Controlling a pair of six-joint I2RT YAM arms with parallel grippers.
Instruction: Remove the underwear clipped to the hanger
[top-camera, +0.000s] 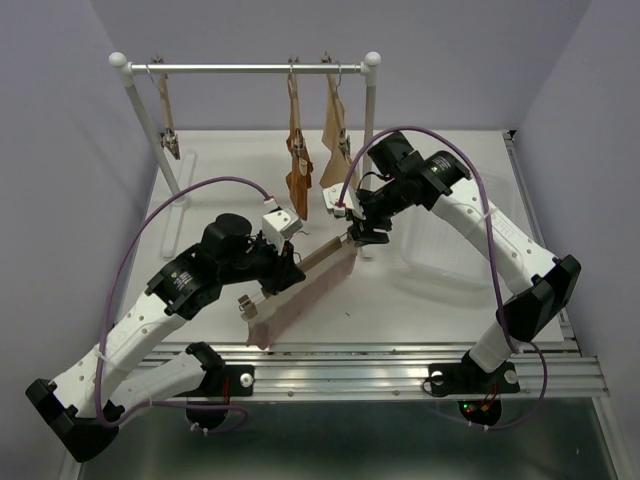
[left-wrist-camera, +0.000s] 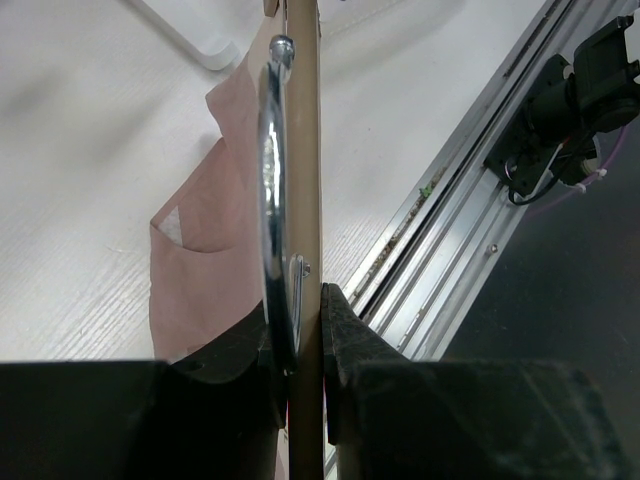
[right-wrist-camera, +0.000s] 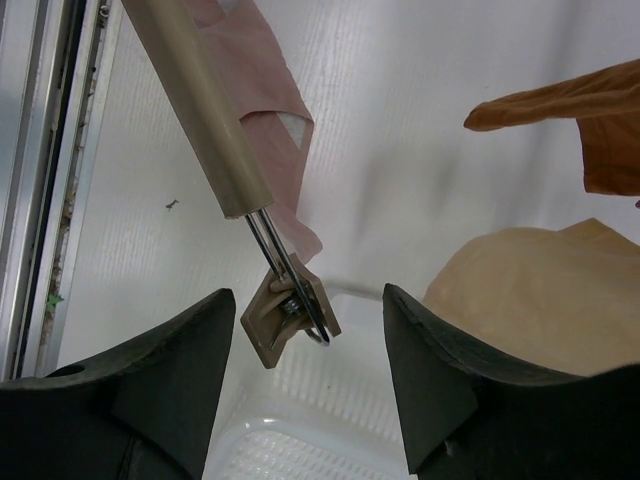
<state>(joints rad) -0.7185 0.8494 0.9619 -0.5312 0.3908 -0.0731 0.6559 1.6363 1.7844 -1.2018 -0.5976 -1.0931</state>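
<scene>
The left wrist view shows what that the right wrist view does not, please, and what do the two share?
Only the left wrist view shows the left fingers shut on the hanger bar, with a curved chrome rod alongside it. Only the right wrist view shows the open right fingers either side of the hanger's end clip, apart from it, plus the rust-brown briefs, the beige briefs and a clear bin. Both show the hanger bar, the pale pink briefs and the white table.

Left gripper (left-wrist-camera: 300, 320) clamped, right gripper (right-wrist-camera: 308, 300) spread
</scene>
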